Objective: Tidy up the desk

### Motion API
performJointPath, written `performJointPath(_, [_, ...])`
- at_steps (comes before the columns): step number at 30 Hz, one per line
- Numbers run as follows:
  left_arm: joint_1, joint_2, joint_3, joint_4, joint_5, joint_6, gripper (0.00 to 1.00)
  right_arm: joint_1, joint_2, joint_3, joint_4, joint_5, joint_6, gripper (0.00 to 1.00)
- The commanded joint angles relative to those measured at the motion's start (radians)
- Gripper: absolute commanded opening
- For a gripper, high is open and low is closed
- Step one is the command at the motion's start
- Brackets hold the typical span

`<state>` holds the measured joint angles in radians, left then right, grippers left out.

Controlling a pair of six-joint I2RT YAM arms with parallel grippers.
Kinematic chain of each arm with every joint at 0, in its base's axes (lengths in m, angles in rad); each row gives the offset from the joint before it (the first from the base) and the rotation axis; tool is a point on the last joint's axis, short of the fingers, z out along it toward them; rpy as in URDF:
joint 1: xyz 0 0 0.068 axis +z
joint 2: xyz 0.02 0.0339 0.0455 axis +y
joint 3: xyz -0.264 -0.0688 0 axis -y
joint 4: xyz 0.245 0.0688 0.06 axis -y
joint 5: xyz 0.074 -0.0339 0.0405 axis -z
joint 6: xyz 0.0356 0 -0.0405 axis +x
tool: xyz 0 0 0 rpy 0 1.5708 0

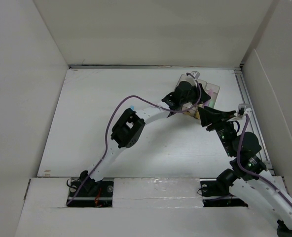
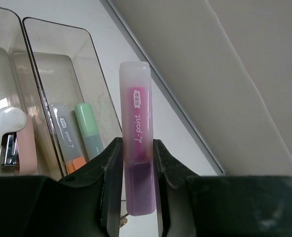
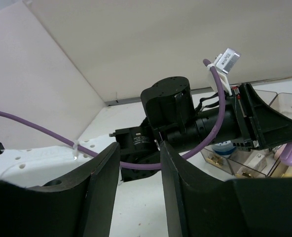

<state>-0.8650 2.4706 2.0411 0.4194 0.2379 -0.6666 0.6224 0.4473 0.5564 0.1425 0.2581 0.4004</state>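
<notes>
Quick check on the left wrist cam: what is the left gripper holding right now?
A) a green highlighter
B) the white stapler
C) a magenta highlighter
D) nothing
C: the left gripper is clamped on the magenta highlighter, while the stapler and green highlighter lie in the bin.

A translucent bin (image 1: pixel 213 90) sits toward two o'clock on the surface, holding a white stapler (image 2: pixel 8 129) in one compartment and green (image 2: pixel 87 127) and grey-orange highlighters (image 2: pixel 64 134) in the next, with a magenta highlighter (image 2: pixel 136 123) held level above the bin in the left gripper.
</notes>
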Motion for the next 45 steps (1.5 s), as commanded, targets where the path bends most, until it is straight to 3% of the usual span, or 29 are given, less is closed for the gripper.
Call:
performJointPath(1, [-0.003,0.017,0.074,0.004,0.028,-0.01,0.23,-0.001,0.001,0.011,0.04,0.01,0.003,0.44])
performJointPath(7, [-0.003,-0.018,0.062,-0.008,0.029,0.039,0.5,-0.001,0.017,0.011,0.049,0.0,0.003,0.44])
performJointPath(10, [-0.003,-0.079,0.018,-0.025,0.005,0.109,0.57,-0.001,0.027,0.013,0.049,-0.01,0.003,0.44])
performJointPath(13, [0.02,-0.168,-0.062,-0.044,-0.026,0.15,0.56,-0.001,0.024,0.008,0.051,0.001,0.005,0.44])
performJointPath(16, [0.081,-0.329,-0.308,0.027,-0.049,0.167,0.49,-0.001,0.019,0.011,0.046,-0.008,0.0,0.44])
performJointPath(17, [0.127,-0.42,-0.463,0.115,-0.052,0.151,0.46,-0.001,0.011,0.01,0.048,0.001,0.002,0.44])
performJointPath(24, [0.323,-0.738,-0.975,0.113,-0.115,0.192,0.46,-0.001,0.037,0.01,0.063,-0.026,0.0,0.29])
performJointPath(29, [0.443,-0.881,-1.203,0.058,-0.216,0.226,0.51,-0.001,0.076,0.014,0.072,-0.045,0.005,0.39])
performJointPath(31, [0.443,-0.904,-1.239,0.02,-0.302,0.264,0.58,-0.001,0.086,0.008,0.085,-0.037,0.005,0.45])
performJointPath(45, [0.443,-0.786,-1.156,-0.143,-0.459,0.285,0.56,-0.001,0.083,0.01,0.082,-0.036,-0.003,0.47])
